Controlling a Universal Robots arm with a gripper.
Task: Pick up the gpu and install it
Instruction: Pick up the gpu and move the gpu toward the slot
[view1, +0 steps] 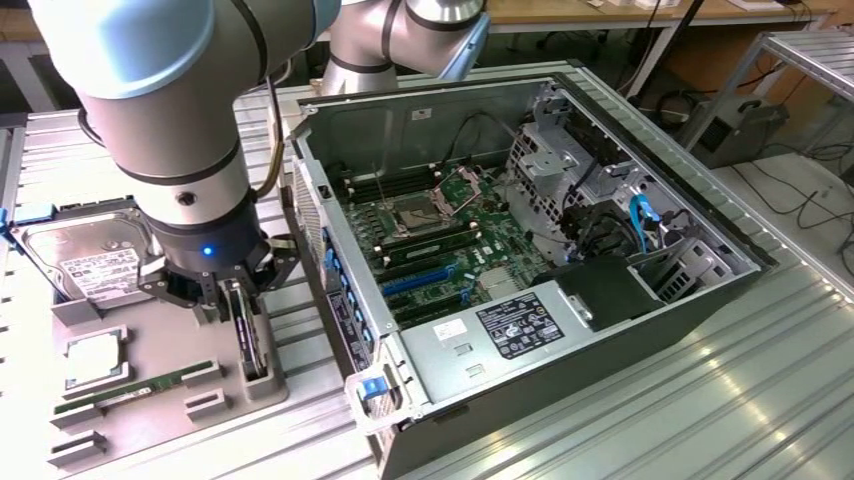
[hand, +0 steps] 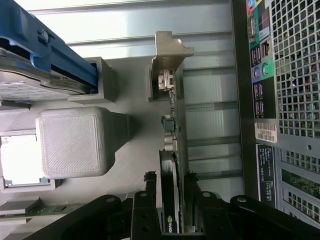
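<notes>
On the tray (view1: 150, 345), fingers (hand: 148, 210) straddle the gpu (hand: 175, 131), case (view1: 400, 125) seemingly near.

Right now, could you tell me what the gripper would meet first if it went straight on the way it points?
Most likely the graphics card standing on edge in the gray holder: the open jaws of the gripper straddle it, though depth is hard to judge.

The gpu (hand: 172, 200) stood up on its thin edge in a slot of the gray holder (hand: 135, 165). Its silver end plate (hand: 170, 50) stuck out at one end.
</notes>
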